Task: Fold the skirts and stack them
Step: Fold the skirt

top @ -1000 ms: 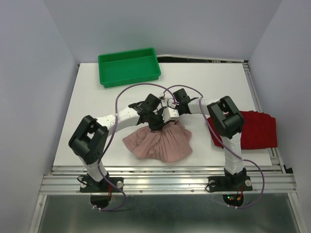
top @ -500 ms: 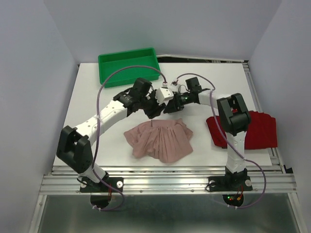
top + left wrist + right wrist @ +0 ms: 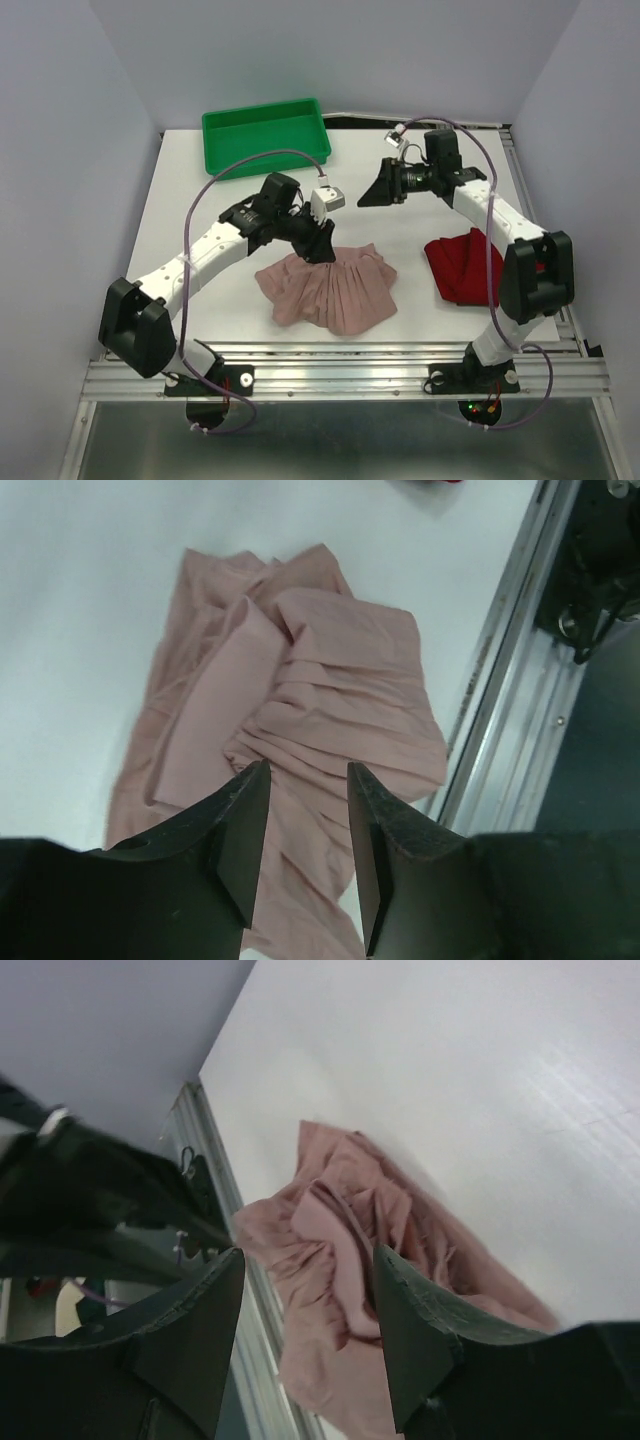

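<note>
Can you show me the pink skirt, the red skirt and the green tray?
pink skirt [image 3: 330, 290], top view, middle of its pleated cloth.
red skirt [image 3: 462, 268], top view, its uncovered left part.
green tray [image 3: 265, 140], top view, its bare floor.

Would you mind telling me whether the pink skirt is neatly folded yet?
Not neatly. The pink skirt lies rumpled on the table, its layers bunched over one another and its edges uneven.

Bare table [image 3: 190, 200] between tray [image 3: 265, 140] and pink skirt [image 3: 325, 290], plus a lane between pink skirt and red skirt [image 3: 465, 265]. Left arm [image 3: 215, 245] slants across the left half; right arm [image 3: 490, 205] hangs over red skirt.
</note>
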### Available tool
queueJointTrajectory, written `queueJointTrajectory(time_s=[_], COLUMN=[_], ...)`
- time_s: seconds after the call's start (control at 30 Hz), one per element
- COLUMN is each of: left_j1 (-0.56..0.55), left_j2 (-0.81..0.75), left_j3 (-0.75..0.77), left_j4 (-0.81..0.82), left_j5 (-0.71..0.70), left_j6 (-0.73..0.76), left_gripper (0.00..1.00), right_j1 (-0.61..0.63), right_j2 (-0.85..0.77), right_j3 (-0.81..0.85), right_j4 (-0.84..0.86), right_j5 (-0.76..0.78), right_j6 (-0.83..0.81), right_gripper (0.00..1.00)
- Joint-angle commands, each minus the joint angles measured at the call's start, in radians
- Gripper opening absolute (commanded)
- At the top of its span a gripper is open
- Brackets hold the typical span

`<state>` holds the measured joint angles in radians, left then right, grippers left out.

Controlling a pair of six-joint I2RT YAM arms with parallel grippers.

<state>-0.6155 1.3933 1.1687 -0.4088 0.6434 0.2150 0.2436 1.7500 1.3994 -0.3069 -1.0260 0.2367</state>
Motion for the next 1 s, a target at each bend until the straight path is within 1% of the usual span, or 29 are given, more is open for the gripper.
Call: queueJointTrajectory(time_s=[0.0,0.03,0.07,0.13,0.2,0.23,0.27,0.33,0.37,0.4,0.43,0.53,0.57,0.67,0.73,0.83,0.9,0.97], left_j1=[0.049,0.059,0.071,0.109,0.143,0.172,0.181,0.197,0.2,0.206,0.209,0.235,0.241,0.263,0.267,0.267,0.267,0.272], left_j2=[0.062,0.062,0.108,0.185,0.239,0.29,0.317,0.369,0.422,0.447,0.493,0.561,0.605,0.674,0.691,0.659,0.584,0.485], left_j3=[-0.053,-0.05,-0.046,-0.03,-0.015,-0.012,-0.014,-0.009,-0.003,0.002,0.014,0.042,0.052,0.098,0.124,0.134,0.134,0.137], left_j4=[0.125,0.125,0.134,0.148,0.166,0.198,0.215,0.244,0.26,0.263,0.274,0.288,0.288,0.271,0.258,0.225,0.191,0.145], left_j5=[0.147,0.156,0.176,0.188,0.203,0.219,0.228,0.24,0.246,0.249,0.248,0.239,0.234,0.22,0.217,0.213,0.202,0.182], left_j6=[-0.201,-0.209,-0.26,-0.281,-0.304,-0.313,-0.322,-0.341,-0.342,-0.339,-0.327,-0.309,-0.29,-0.252,-0.235,-0.197,-0.169,-0.166], left_gripper=[0.47,0.47,0.47,0.47,0.47,0.47,0.46,0.46,0.46,0.46,0.46,0.46,0.46,0.45,0.42,0.42,0.45,0.51], right_j1=[0.064,0.078,0.094,0.131,0.131,0.14,0.14,0.14,0.14,0.14,0.14,0.14,0.14,0.14,0.14,0.14,0.14,0.14], right_j2=[-0.11,-0.122,-0.13,-0.13,-0.107,-0.09,-0.048,0.008,0.038,0.095,0.123,0.21,0.23,0.285,0.301,0.275,0.206,0.146], right_j3=[-0.126,-0.149,-0.174,-0.248,-0.29,-0.313,-0.316,-0.303,-0.278,-0.264,-0.249,-0.2,-0.191,-0.18,-0.178,-0.169,-0.16,-0.136], right_j4=[-0.031,-0.025,-0.02,0.012,0.032,0.049,0.052,0.054,0.054,0.054,0.054,0.061,0.061,0.064,0.068,0.063,0.063,0.061], right_j5=[-0.112,-0.117,-0.123,-0.129,-0.121,-0.108,-0.088,-0.047,-0.022,0.0,0.033,0.101,0.112,0.153,0.187,0.192,0.179,0.162], right_j6=[0.072,0.076,0.079,0.076,0.072,0.055,0.035,-0.009,-0.02,-0.031,-0.048,-0.072,-0.074,-0.094,-0.106,-0.08,-0.045,0.015], right_gripper=[0.59,0.59,0.59,0.59,0.58,0.58,0.58,0.58,0.58,0.58,0.58,0.58,0.58,0.58,0.58,0.58,0.59,0.63])
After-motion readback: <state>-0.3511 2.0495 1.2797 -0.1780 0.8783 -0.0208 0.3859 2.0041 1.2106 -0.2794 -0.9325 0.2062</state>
